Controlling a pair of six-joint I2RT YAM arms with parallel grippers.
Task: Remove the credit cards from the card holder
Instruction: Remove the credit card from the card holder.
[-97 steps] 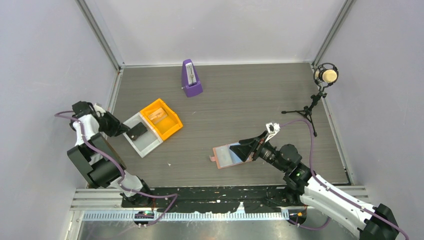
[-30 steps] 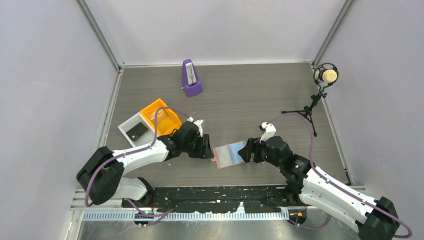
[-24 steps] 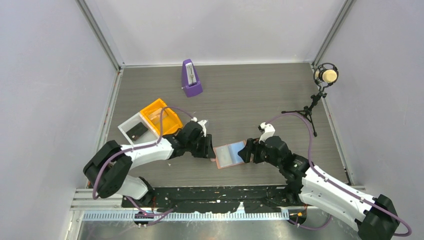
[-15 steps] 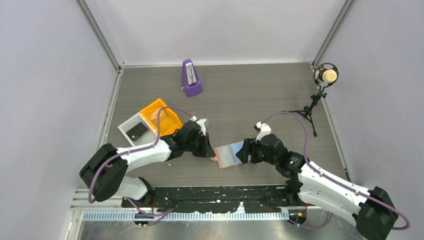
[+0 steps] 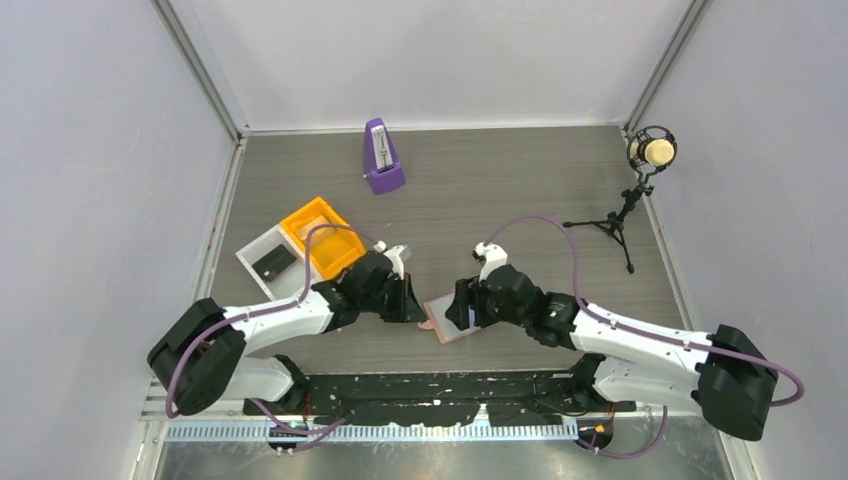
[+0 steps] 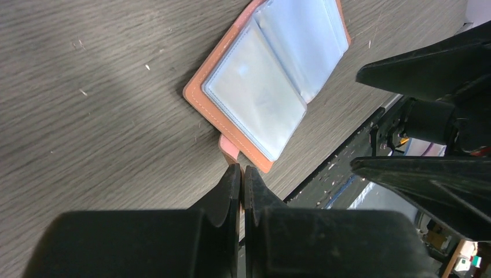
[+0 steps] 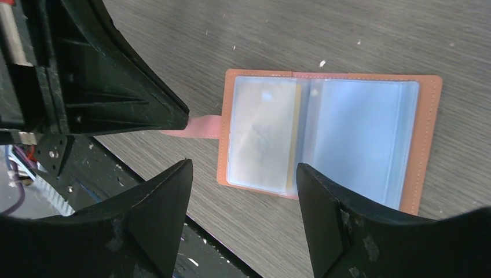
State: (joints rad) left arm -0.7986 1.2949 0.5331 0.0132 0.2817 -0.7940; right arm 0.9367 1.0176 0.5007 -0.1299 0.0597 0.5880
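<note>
We see both arms stretched low toward the middle of the table (image 5: pixel 480 200), their wrists nearly meeting. The left arm folds out to the left of its base, and its white forearm then runs rightward. The left gripper (image 5: pixel 408 303) has its jaws pressed together, and the tips sit on the end of the small pink tab (image 7: pixel 202 127) that sticks out of the card holder (image 7: pixel 324 133). We cannot tell whether the tab is caught between the tips or only held down under them.

The right arm lies long and flat, swinging out to the right and then running leftward. The right gripper (image 7: pixel 243 168) hangs over the holder with its jaws spread wide and nothing between them. One finger stands off the near left corner and the other over the near edge.

The holder lies opened flat on the table just in front of the arm bases, cloudy plastic sleeves facing up (what is inside them is too hazy to make out). Well apart to the left, one dark credit card (image 5: pixel 271 262) lies in a white tray (image 5: pixel 285 283), which touches an orange bin (image 5: pixel 300 215).
</note>
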